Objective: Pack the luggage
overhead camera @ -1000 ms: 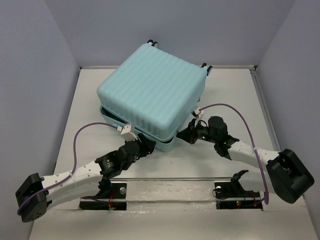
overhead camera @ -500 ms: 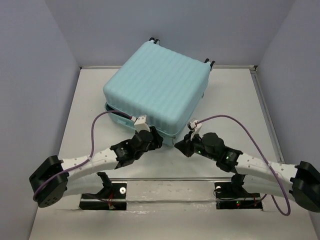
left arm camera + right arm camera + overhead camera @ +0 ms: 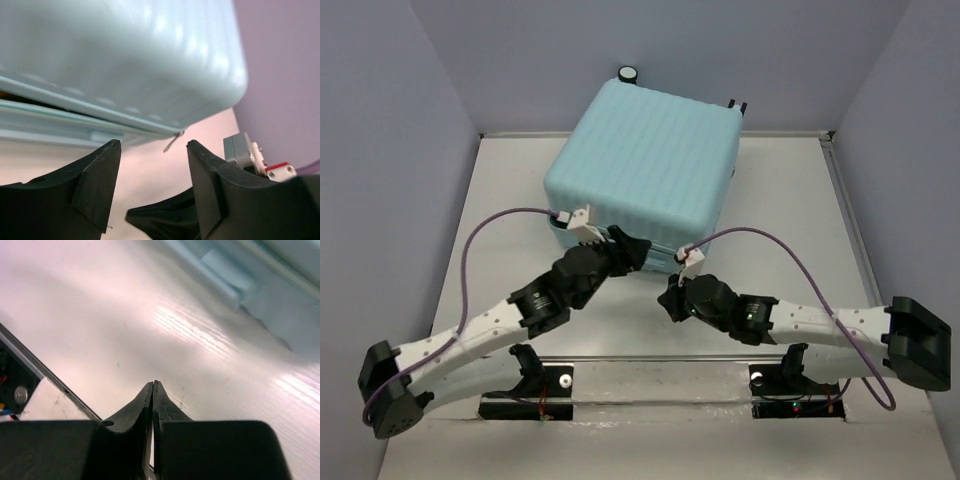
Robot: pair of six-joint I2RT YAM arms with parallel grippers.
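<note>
Table (image 3: 500,200) bears the luggage (image 3: 645,160); wrist views show left end effector (image 3: 153,145) apart, right end effector (image 3: 153,385) together.

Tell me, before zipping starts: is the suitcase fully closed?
Not quite: the luggage lid is down, but the left wrist view shows a dark gap along its seam.

Left wrist view crops and blurs the luggage (image 3: 115,55).

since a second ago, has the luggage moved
Yes. The luggage has slid farther from the mounting rail at the near table edge, and its near-left corner has shifted right.
</note>
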